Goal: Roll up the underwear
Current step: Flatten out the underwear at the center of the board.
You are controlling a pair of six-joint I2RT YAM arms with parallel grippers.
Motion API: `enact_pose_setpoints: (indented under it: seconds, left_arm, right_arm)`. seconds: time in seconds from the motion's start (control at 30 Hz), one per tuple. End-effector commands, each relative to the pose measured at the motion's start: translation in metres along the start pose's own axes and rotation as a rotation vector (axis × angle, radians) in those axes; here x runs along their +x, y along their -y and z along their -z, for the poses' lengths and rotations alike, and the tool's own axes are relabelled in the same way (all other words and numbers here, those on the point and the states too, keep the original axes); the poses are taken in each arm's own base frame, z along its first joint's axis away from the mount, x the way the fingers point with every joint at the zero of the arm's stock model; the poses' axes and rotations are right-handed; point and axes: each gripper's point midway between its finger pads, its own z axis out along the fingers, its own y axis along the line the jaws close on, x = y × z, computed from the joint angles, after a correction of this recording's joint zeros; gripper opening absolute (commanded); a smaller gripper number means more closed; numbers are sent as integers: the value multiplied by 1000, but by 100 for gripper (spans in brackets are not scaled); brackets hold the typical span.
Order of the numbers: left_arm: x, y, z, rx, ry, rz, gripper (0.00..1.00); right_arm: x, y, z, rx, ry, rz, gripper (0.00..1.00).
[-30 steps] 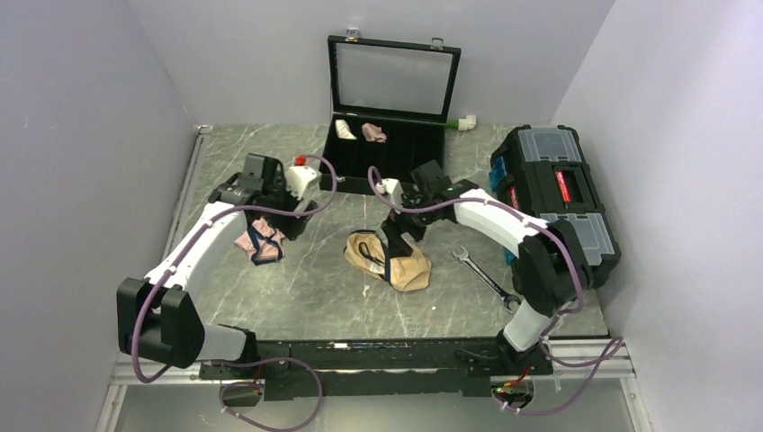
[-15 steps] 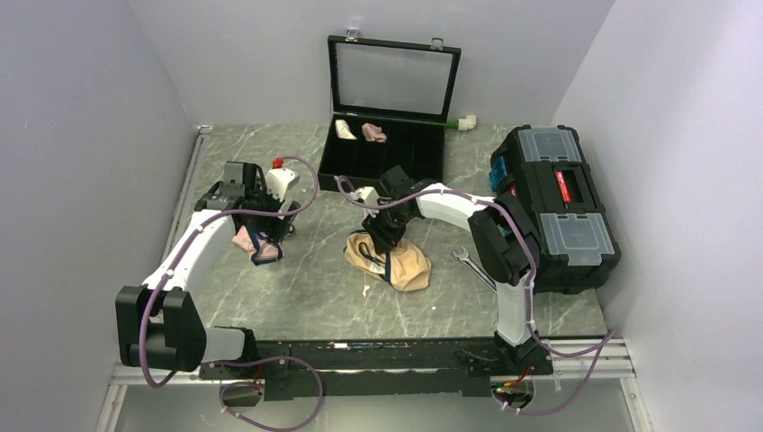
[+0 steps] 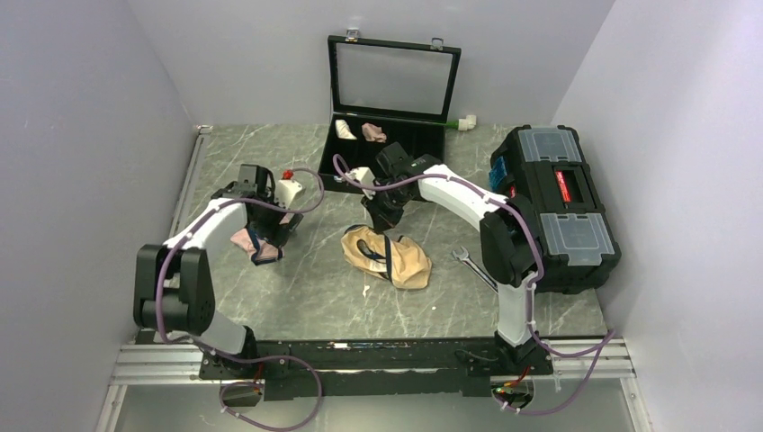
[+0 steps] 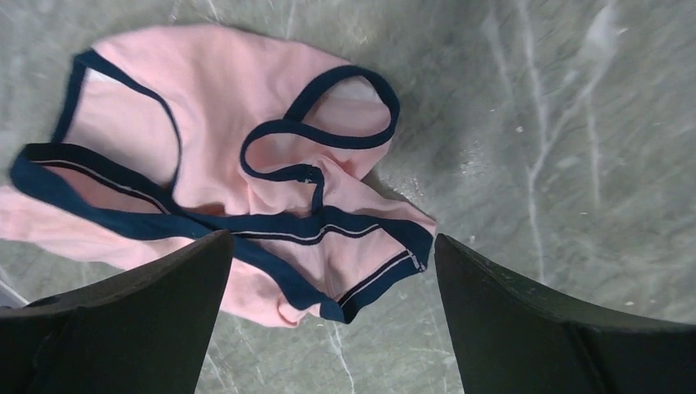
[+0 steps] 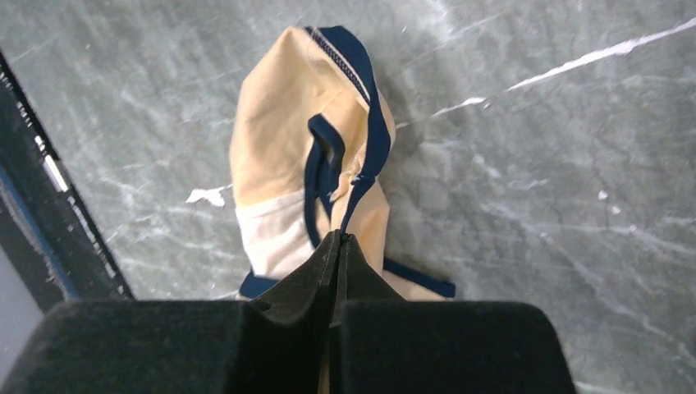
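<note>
Right gripper (image 5: 339, 240) pressed together, pinching navy edging of tan underwear (image 5: 279, 139). Left gripper (image 4: 330, 245) spread wide, hovering over crumpled pink underwear (image 4: 217, 103) on marble table (image 3: 306, 292).

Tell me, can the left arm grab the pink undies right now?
Probably yes. The left arm's fingers hang open right over the pink underwear, and nothing covers it.

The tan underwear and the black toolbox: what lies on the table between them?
A wrench lies between the tan underwear and the black toolbox, apart from the underwear. The top view shows it; the right arm hides its far end.
</note>
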Motion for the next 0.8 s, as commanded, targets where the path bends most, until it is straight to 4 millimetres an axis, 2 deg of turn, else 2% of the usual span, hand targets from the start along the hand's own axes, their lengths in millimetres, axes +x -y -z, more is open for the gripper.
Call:
enact_pose_setpoints:
  seconds: [0.0, 0.1, 0.27, 0.5, 0.63, 0.77]
  left_arm:
    - [3, -18, -12, -53, -52, -39, 98]
    - [8, -26, -29, -77, -106, -29, 98]
    - [33, -54, -46, -203, -260, -47, 96]
    - [59, -83, -42, -260, -356, 20, 94]
    - [48, -84, -24, -204, -283, 70, 94]
    - [2, -54, 10, -50, -73, 77, 97]
  right_arm:
    - [-9, -27, 44, -36, 22, 49, 0]
    - [-10, -33, 57, -29, 35, 85, 0]
    - [-14, -41, 77, -20, 39, 127, 0]
    - [-26, -48, 110, 19, 78, 184, 0]
    - [-38, -56, 129, 26, 106, 219, 0]
    - [-50, -65, 148, 27, 138, 253, 0]
